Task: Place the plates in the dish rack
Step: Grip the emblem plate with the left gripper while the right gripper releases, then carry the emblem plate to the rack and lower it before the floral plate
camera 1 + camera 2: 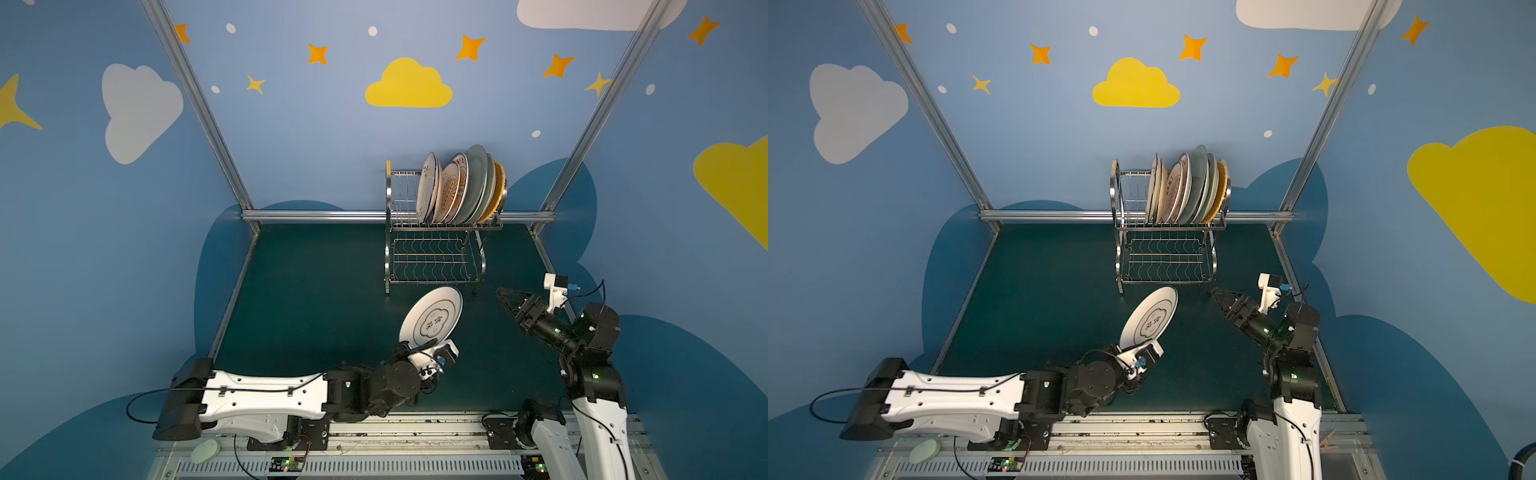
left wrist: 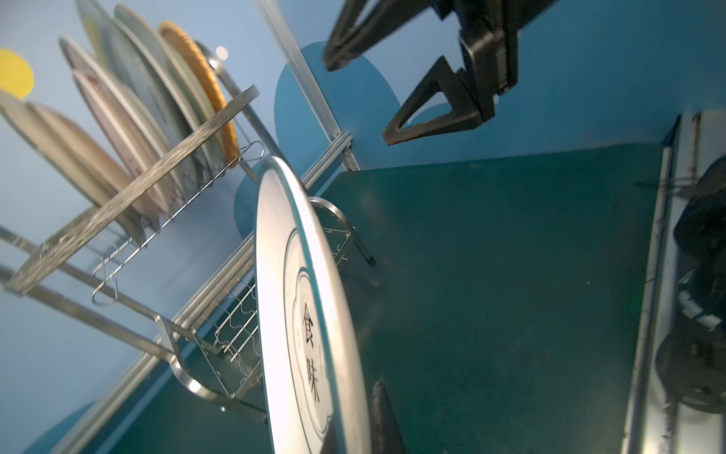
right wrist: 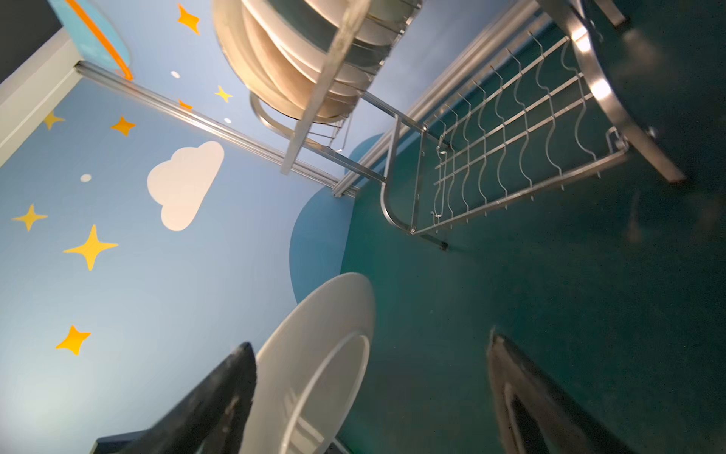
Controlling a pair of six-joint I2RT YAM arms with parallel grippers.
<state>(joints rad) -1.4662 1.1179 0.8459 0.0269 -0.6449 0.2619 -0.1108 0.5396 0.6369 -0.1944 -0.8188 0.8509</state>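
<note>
Over the green mat [image 1: 311,311], the left gripper [image 1: 417,345] pinches the lower rim of a white lettered plate [image 1: 432,318], tilted on edge near the dish rack [image 1: 432,226], whose upper tier holds the other plates [image 1: 457,187]. Glazed and stiff, it looks slippery and breakable, so the rim, gripped squarely, seems the place to hold. Rightward, the right gripper [image 1: 507,302] hangs spread wide, empty.
</note>
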